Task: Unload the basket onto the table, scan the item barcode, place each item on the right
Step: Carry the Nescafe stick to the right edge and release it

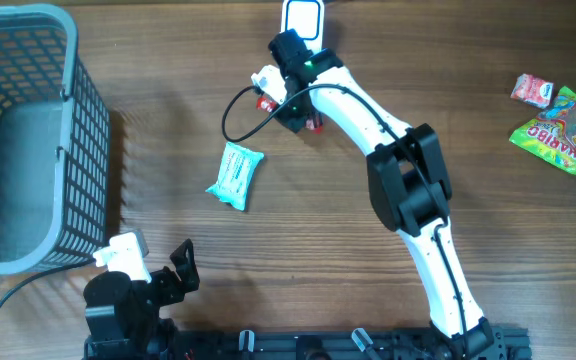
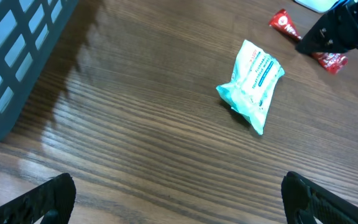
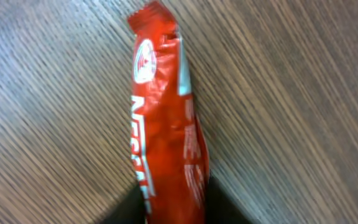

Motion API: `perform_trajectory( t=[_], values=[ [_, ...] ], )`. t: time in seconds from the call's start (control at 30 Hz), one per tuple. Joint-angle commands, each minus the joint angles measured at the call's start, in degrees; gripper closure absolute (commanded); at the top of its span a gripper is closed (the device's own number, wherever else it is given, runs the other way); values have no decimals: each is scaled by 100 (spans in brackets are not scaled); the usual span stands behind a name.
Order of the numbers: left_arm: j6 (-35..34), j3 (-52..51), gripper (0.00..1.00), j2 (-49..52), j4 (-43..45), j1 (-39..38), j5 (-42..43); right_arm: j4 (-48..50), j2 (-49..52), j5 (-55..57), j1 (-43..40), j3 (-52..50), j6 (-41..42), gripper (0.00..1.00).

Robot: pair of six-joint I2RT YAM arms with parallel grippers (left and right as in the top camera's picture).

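- The wooden table (image 1: 298,230) carries everything. Some of the goods lie well apart on it, which leaves each of those room to be picked singly.
- The blue-grey basket (image 1: 93,150) stands at the far left edge. In the overhead view nothing shows inside it; probably it is there to receive scanned goods.
- The right arm (image 1: 408,180) stretches diagonally across the table to the far side, because the item it works on lies there.
- The left gripper (image 1: 181,268) is parked at the near edge beside the basket. Its jaws are spread wide and hold nothing, and it is clear of the other arm.
- A green Haribo bag (image 1: 558,130) lies flat near the right edge, out of the way.
- A teal wipes packet (image 1: 236,175) lies flat mid-table, between the basket and the right arm, with nothing touching it.
- A white rounded device (image 1: 301,15) sits at the far edge, just beyond the right wrist. I take it for the scanner, though its face cannot be made out.
- The right gripper (image 1: 290,112) points down over the task's item, a red snack packet (image 3: 166,137). The packet lies flat on the wood just in front of the white device.
- In the right wrist view both dark fingers press against the packet's long edges, so the jaws are clamped across its width. The thin wrapper gives best purchase there.
- I cannot tell whether the packet has left the table, and no barcode is visible on the upward face.
- A small red and white packet (image 1: 533,90) lies just beside the Haribo bag.
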Motion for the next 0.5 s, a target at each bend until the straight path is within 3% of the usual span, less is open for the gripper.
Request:
perform_trajectory(
  t=[0.0,0.13,0.27,0.47],
  values=[
    [-52,-17,0,-42,17,26,87,-111,184,363,-251,-205,726,96],
    [-52,-17,0,-42,17,26,85,-758,39,-70,-581,13,1274,96],
    [-52,-17,0,-42,17,26,85,-1434,-728,-192,-1126,74,2114,96],
    [-52,-17,0,-42,17,26,87,-1624,-1215,-122,-2719,52,2492,96]
  ],
)
